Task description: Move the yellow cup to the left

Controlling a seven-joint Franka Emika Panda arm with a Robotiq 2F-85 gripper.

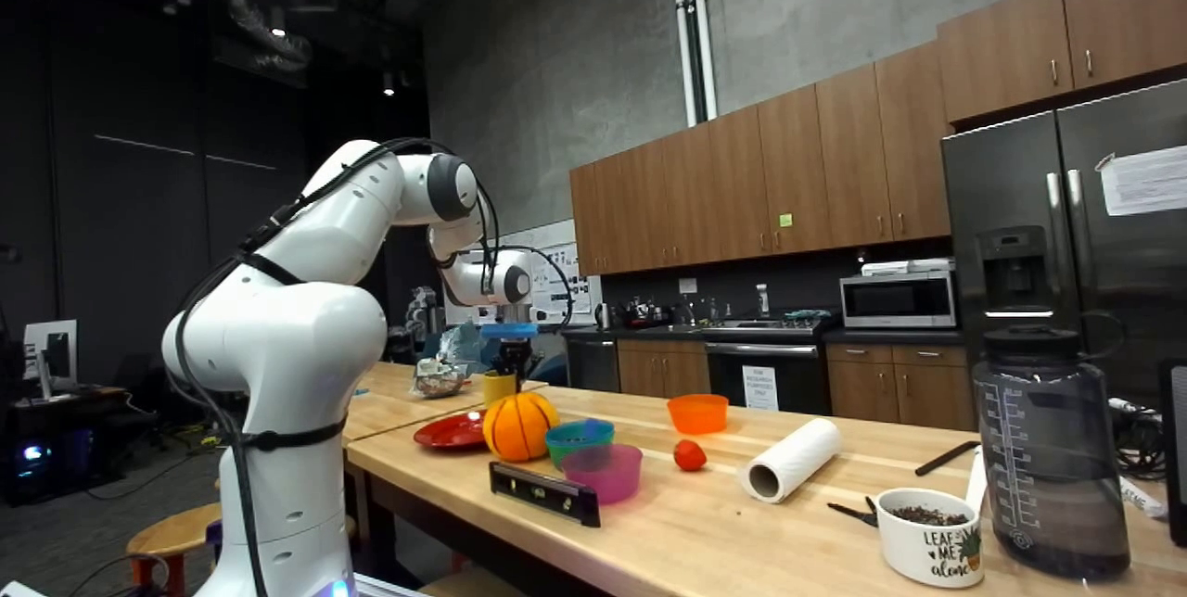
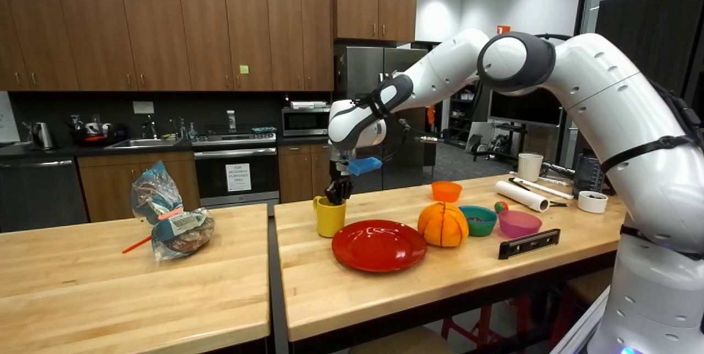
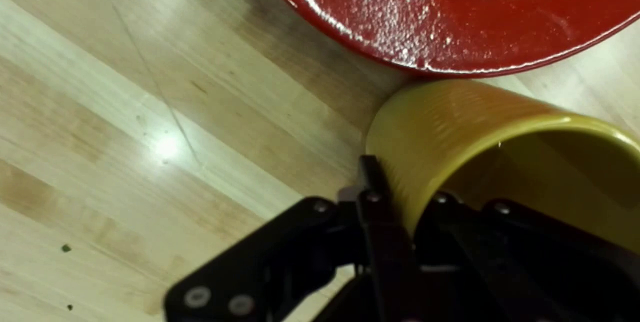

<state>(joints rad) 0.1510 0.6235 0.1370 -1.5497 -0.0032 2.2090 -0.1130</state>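
While the gripper [image 2: 335, 198] pinches the wall of the yellow cup [image 2: 331, 221], 1 finger inside and 1 outside, cup is upright near the end of the table [image 2: 311, 288], just beside red plate [image 2: 379, 247]; can't tell if touching. Orange ball [image 2: 443, 225] across the plate, then teal bowl [image 2: 479, 227], pink bowl [image 2: 520, 225].

A red plate [image 2: 379, 247] lies beside an orange dark-striped ball [image 2: 443, 225], a black level [image 2: 529, 243] near a pink bowl [image 2: 520, 223].
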